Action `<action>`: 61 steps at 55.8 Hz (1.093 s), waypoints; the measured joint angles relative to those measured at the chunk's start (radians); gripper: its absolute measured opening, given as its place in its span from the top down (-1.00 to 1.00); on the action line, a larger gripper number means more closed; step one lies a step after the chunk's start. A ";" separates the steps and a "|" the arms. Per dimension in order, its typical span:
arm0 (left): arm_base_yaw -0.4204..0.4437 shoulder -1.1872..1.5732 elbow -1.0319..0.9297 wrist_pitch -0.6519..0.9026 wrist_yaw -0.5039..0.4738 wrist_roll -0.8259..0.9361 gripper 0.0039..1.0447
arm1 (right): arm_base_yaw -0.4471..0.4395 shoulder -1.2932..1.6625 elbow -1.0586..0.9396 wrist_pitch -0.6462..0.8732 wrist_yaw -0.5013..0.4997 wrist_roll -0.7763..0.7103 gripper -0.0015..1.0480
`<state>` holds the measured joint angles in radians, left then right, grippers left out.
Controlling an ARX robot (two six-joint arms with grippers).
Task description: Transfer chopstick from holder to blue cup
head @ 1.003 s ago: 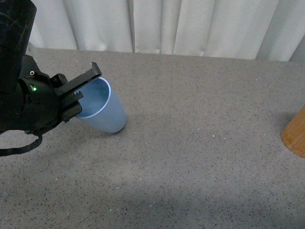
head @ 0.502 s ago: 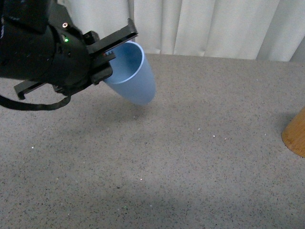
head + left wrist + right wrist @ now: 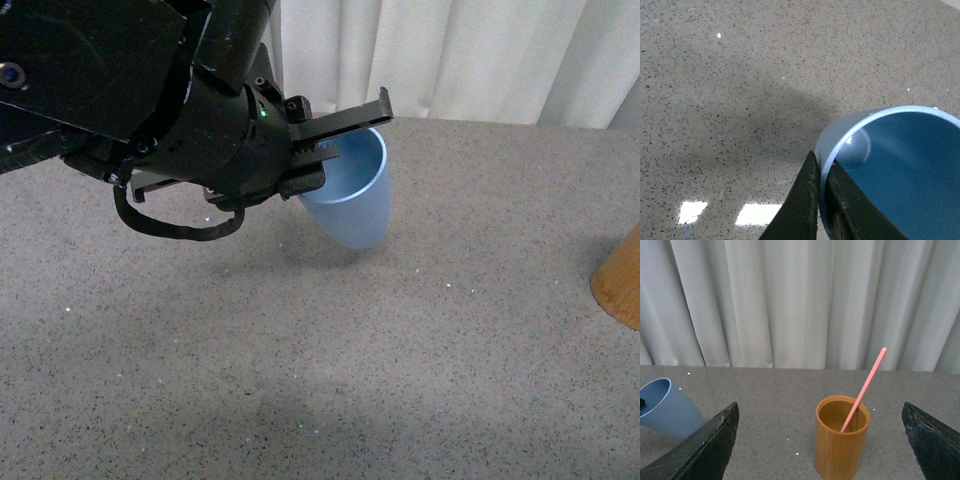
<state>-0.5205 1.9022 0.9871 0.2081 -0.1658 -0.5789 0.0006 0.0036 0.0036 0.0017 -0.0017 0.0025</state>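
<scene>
The light blue cup (image 3: 357, 203) hangs tilted above the grey table, its mouth turned toward my left arm. My left gripper (image 3: 352, 134) is shut on the cup's rim, one finger inside and one outside, as the left wrist view shows on the blue cup (image 3: 900, 170) and left gripper (image 3: 821, 161). The orange-brown holder (image 3: 839, 450) stands upright with one pink chopstick (image 3: 867, 382) leaning in it. My right gripper (image 3: 820, 412) is open, its fingers wide on either side of the holder and short of it. The blue cup (image 3: 665, 410) also shows far off to one side.
Only an edge of the holder (image 3: 620, 285) shows at the right border of the front view. White curtains (image 3: 450, 55) close off the back of the speckled grey table (image 3: 400, 380).
My left arm has lifted the blue cup off the table at the left and carried it up and rightward toward the middle, still tilted.
</scene>
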 joint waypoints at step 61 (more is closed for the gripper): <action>-0.050 0.076 0.017 -0.013 -0.064 0.078 0.93 | 0.000 0.000 0.000 0.000 0.000 0.000 -0.81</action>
<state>-0.5701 1.9785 1.0042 0.1947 -0.2295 -0.5007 0.0006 0.0036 0.0036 0.0017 -0.0017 0.0025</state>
